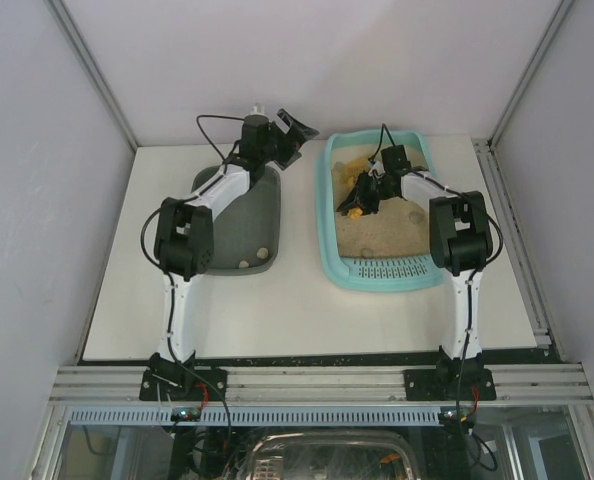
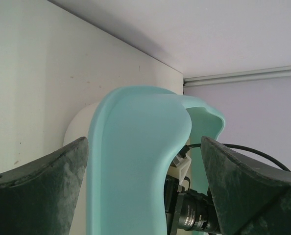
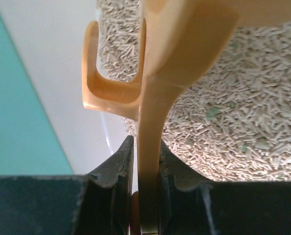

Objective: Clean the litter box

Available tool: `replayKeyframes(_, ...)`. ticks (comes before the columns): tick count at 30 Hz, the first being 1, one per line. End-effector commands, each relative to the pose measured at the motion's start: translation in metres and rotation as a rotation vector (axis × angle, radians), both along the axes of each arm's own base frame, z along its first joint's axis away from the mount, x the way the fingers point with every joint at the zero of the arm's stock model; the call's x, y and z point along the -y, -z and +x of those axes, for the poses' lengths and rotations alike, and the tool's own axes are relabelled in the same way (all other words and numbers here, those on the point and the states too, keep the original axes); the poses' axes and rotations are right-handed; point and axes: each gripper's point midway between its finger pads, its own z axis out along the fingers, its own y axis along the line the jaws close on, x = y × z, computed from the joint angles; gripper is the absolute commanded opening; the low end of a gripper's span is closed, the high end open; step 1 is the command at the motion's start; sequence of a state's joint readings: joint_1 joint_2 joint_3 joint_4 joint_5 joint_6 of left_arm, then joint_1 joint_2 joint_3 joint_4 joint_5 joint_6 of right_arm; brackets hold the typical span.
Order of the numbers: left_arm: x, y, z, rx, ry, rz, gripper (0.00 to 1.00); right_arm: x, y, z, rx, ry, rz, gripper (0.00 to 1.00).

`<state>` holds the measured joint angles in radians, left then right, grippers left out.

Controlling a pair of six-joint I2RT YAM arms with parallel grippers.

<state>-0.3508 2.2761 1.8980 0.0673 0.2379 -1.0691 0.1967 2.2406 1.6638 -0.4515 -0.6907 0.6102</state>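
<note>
The light-teal litter box (image 1: 325, 235) lies at the right, with beige litter (image 1: 387, 235) and a perforated strip (image 1: 392, 270) at its near end. My right gripper (image 1: 362, 198) is low over the litter at the box's left side, shut on the handle of an orange scoop (image 3: 153, 98). The scoop's head lies on the litter (image 3: 243, 122). The box's wall (image 3: 18, 122) shows at the left of that view. My left gripper (image 1: 292, 135) is open at the box's far left corner. Its fingers (image 2: 47, 196) are in the air left of the teal rim (image 2: 135, 161).
A dark grey-green tub (image 1: 267, 200) lies left of the litter box under my left arm, with two small pale lumps (image 1: 243, 263) at its near end. A dark lump (image 1: 415, 215) sits in the litter. White walls enclose the table at the back and sides.
</note>
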Motion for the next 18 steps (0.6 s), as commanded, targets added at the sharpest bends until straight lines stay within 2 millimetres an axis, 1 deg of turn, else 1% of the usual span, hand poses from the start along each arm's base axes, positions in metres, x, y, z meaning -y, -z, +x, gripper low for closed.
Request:
replayKeyframes(1, -0.003, -0.048, -0.003, 0.109, 0.018, -0.02, 1.0, -0.019, -0.033, 0.008, 0.122, -0.11, 0.111, 0.0)
replayKeyframes(5, -0.002, -0.047, -0.003, 0.107, 0.023, -0.02, 1.0, -0.029, -0.038, 0.0, 0.135, -0.162, 0.13, 0.0)
replayKeyframes(10, -0.002, -0.048, -0.006, 0.103, 0.033, -0.009, 1.0, -0.034, -0.028, -0.005, 0.11, -0.178, 0.127, 0.0)
replayKeyframes(13, -0.002, -0.047, -0.008, 0.1, 0.046, 0.008, 1.0, -0.041, -0.025, -0.01, 0.101, -0.216, 0.132, 0.0)
replayKeyframes(15, -0.001, -0.049, -0.009, 0.104, 0.057, 0.019, 1.0, -0.043, -0.018, -0.014, 0.089, -0.251, 0.048, 0.0)
replayKeyframes(17, 0.004, -0.05, -0.01, 0.105, 0.085, 0.015, 1.0, -0.039, -0.008, -0.02, 0.071, -0.276, -0.063, 0.0)
replayKeyframes(18, 0.006, -0.052, -0.01, 0.108, 0.098, 0.011, 1.0, -0.039, -0.007, -0.021, 0.073, -0.285, -0.078, 0.0)
